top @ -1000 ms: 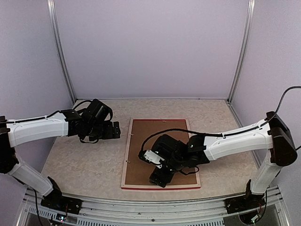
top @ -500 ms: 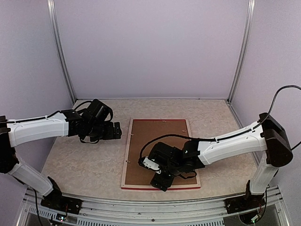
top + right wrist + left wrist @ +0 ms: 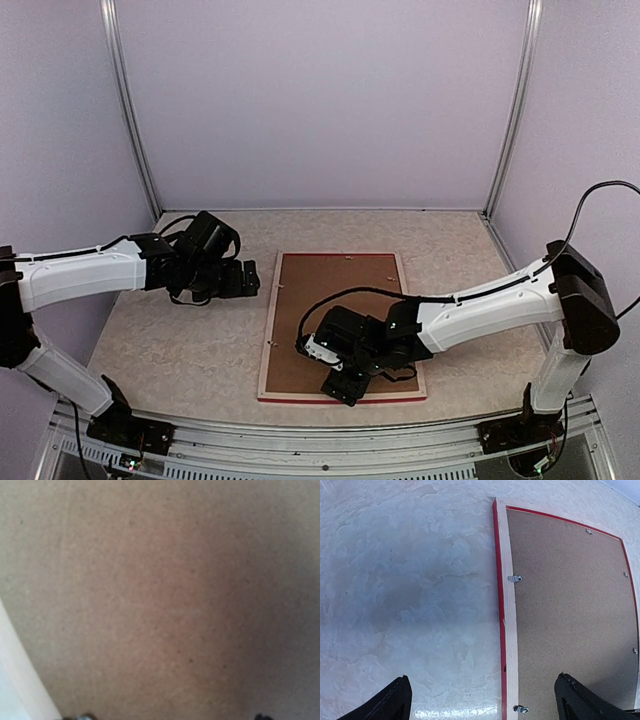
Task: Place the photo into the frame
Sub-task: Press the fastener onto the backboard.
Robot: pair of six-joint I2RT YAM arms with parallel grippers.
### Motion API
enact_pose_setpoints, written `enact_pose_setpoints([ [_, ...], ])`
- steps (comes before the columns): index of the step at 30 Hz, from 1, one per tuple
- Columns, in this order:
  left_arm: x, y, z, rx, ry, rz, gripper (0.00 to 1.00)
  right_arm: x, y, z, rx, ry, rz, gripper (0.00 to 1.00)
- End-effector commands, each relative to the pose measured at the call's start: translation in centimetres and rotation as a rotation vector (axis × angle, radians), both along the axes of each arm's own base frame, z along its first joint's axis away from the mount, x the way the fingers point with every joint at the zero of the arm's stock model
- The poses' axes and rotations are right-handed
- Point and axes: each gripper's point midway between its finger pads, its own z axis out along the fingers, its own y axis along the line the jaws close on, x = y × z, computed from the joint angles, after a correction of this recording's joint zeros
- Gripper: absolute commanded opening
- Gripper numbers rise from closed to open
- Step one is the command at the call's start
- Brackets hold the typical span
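Note:
The frame (image 3: 268,350) lies face down in the middle of the table, pale wood back up, red along its outer edge (image 3: 509,630). A brown backing board (image 3: 330,290) fills it, so the photo is hidden. My left gripper (image 3: 250,278) hovers open just left of the frame's far-left corner; in the left wrist view its fingers (image 3: 390,705) straddle the left rail, gripper (image 3: 481,700) holding nothing. My right gripper (image 3: 340,385) points down on the board near the frame's front rail. The right wrist view shows mostly the board (image 3: 165,600) up close, with the gripper (image 3: 170,717) open and its tips wide apart.
Small metal turn clips (image 3: 514,578) sit along the frame's left rail, another (image 3: 521,709) nearer my fingers. A strip of pale rail (image 3: 20,680) shows at the lower left of the right wrist view. Enclosure walls and posts (image 3: 130,120) ring the mottled tabletop (image 3: 180,340).
The right arm has come down a little, low over the backing board. The left arm has stayed still.

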Motion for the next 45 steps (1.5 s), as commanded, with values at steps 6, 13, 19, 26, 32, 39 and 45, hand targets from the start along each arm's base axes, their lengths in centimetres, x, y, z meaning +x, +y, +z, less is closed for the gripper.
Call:
enact_pose_setpoints([
  [6, 0.1, -0.2, -0.6, -0.006, 0.002, -0.014, 0.99, 0.9, -0.4, -0.4, -0.045, -0.047, -0.041, 0.8],
  [13, 0.0, -0.3, -0.8, -0.009, 0.006, -0.018, 0.99, 1.3, -0.4, -0.4, -0.05, -0.064, -0.06, 0.8],
  [19, -0.1, -0.5, -1.0, -0.01, 0.009, -0.021, 0.99, 1.7, -0.5, -0.1, -0.053, -0.082, -0.072, 0.79],
  [26, -0.2, -0.6, -1.1, -0.009, 0.012, -0.024, 0.99, 1.6, -0.4, 0.1, -0.041, -0.073, -0.073, 0.79],
  [32, -0.5, -1.2, -1.3, -0.02, 0.015, -0.044, 0.99, 0.6, 0.3, 2.2, 0.067, -0.038, -0.044, 0.81],
  [39, -1.5, -2.9, -2.2, -0.058, 0.043, -0.104, 0.99, 1.9, -0.5, 5.5, 0.221, 0.002, -0.108, 0.82],
  [45, -1.6, -4.4, -2.2, -0.06, 0.04, -0.148, 0.99, 7.1, -4.9, 6.4, 0.217, -0.017, -0.36, 0.81],
])
